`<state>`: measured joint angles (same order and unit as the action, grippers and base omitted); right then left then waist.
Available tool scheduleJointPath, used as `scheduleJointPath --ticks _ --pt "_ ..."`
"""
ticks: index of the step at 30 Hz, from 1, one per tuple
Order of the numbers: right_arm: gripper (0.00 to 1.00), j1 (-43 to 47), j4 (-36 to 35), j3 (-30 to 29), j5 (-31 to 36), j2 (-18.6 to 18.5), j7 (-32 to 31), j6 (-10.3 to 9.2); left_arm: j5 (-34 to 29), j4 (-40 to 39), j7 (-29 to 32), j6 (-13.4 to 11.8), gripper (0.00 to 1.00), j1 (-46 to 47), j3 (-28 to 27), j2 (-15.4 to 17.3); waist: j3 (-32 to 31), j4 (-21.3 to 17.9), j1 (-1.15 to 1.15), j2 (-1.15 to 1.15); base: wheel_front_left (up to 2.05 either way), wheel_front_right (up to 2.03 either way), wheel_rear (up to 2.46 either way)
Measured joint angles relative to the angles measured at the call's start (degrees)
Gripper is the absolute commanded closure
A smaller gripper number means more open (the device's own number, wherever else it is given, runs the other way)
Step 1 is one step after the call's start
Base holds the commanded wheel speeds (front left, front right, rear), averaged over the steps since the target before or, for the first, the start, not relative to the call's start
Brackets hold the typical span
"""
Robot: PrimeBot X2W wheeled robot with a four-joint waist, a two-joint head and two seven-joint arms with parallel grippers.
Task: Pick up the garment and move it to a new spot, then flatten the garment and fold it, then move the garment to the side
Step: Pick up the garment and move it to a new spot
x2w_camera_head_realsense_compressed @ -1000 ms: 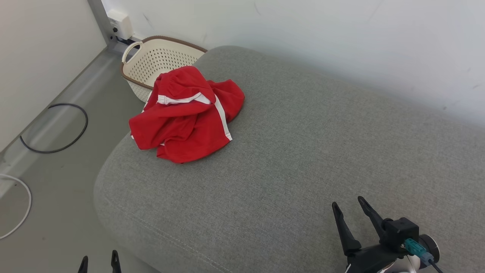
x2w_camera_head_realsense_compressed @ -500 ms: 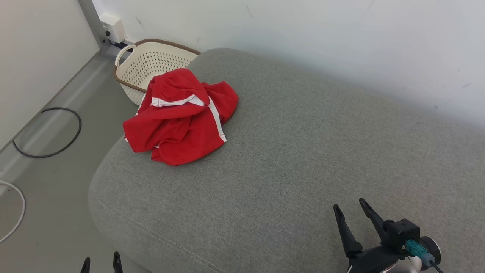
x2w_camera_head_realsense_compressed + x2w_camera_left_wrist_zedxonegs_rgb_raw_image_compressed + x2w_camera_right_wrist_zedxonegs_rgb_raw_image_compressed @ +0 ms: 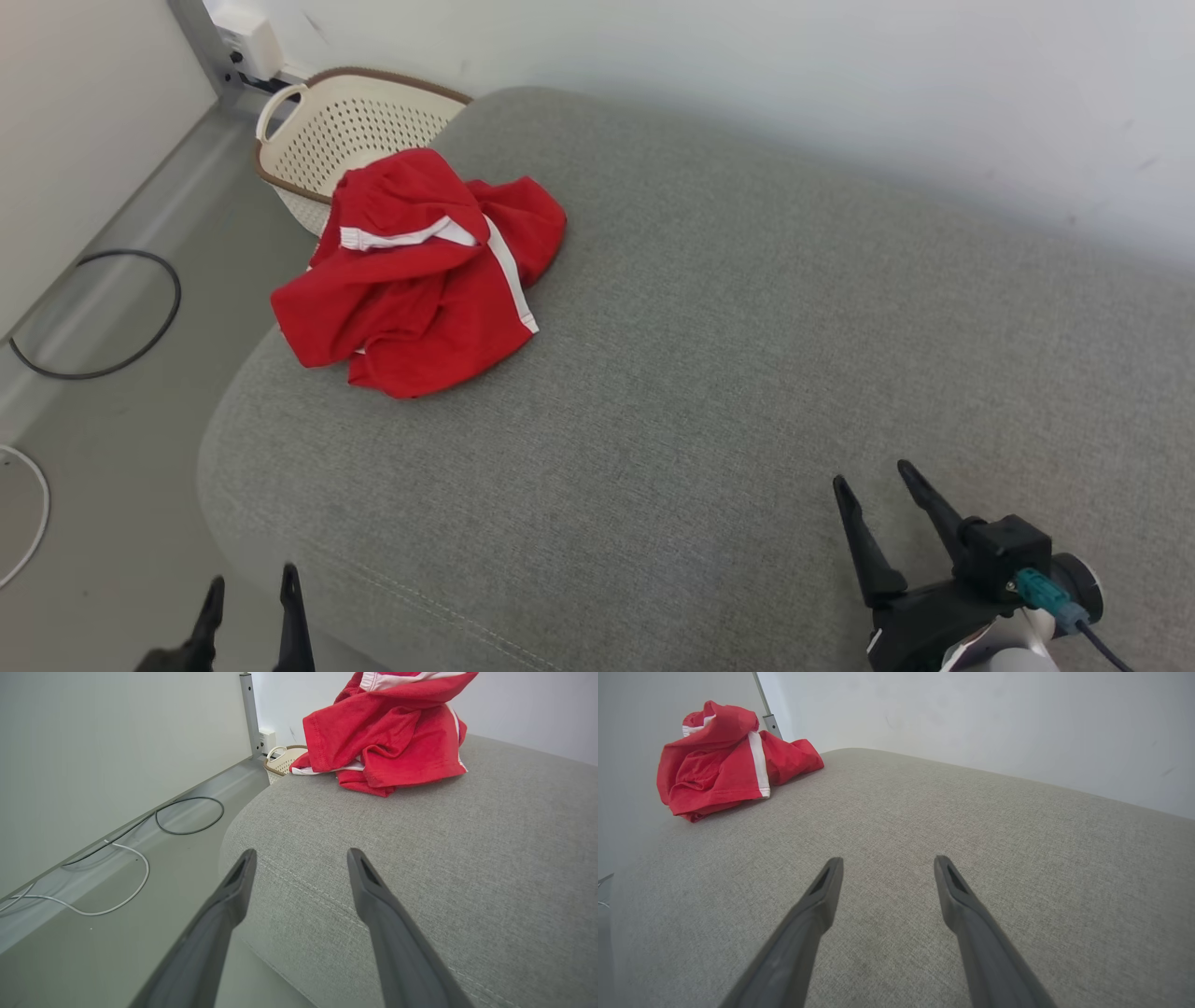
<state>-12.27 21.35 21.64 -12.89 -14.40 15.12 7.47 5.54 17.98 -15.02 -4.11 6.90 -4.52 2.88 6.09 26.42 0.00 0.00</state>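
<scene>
The garment (image 3: 411,280), red with white stripes and a white band, lies crumpled in a loose heap on the cushion (image 3: 747,355), a wide grey upholstered seat. It sits on the cushion's far left corner, with one red fold reaching the rounded left edge. In the left wrist view a bit of its white trim hangs just over that edge. The rest of the cushion's top is bare grey weave, with a seam running along its near rim.

The left claw (image 3: 253,577) hangs off the cushion's near left corner, over the floor (image 3: 121,467), its two dark fingers pointing toward the cushion. Its own wrist view shows the fingers (image 3: 373,896) spread wide with nothing between them, one over the floor and the other over the cushion's rim. The garment is well ahead of them.

The right claw (image 3: 873,474) is over the cushion's near right part, well apart from the garment. It too is spread wide and holds nothing. In the right wrist view its fingers (image 3: 957,891) point across the bare top, and the garment lies at the far left of the cushion.

A cream perforated basket (image 3: 345,131) with a brown rim stands on the floor against the cushion's far left end, just behind the garment. A black cable (image 3: 93,317) loops on the floor to the left of the cushion, and a white cable (image 3: 28,523) curves nearer along the same side. A pale wall (image 3: 747,93) runs along the cushion's far side.
</scene>
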Motion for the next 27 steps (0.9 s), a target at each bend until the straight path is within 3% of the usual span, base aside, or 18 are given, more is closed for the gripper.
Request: scheduleJointPath --ticks 13,20,27 --pt "0.00 -3.67 -1.01 0.98 -0.38 -3.33 0.00 0.00 0.37 5.00 0.00 4.72 0.00 13.66 -5.20 1.47 5.41 -3.37 0.00 0.00 0.00 0.00 0.00" --pt "0.00 -4.89 -1.56 0.03 -0.84 -4.88 0.00 0.00 0.96 14.16 0.00 7.65 0.00 24.99 -7.39 6.03 8.12 -5.82 0.01 0.00 0.00 0.00 0.00" --pt "0.00 -5.91 -2.12 0.01 -1.23 -6.01 0.00 0.00 0.26 23.91 0.00 10.13 0.00 36.22 -5.33 11.90 10.82 -8.53 0.00 0.00 0.00 0.00 0.00"
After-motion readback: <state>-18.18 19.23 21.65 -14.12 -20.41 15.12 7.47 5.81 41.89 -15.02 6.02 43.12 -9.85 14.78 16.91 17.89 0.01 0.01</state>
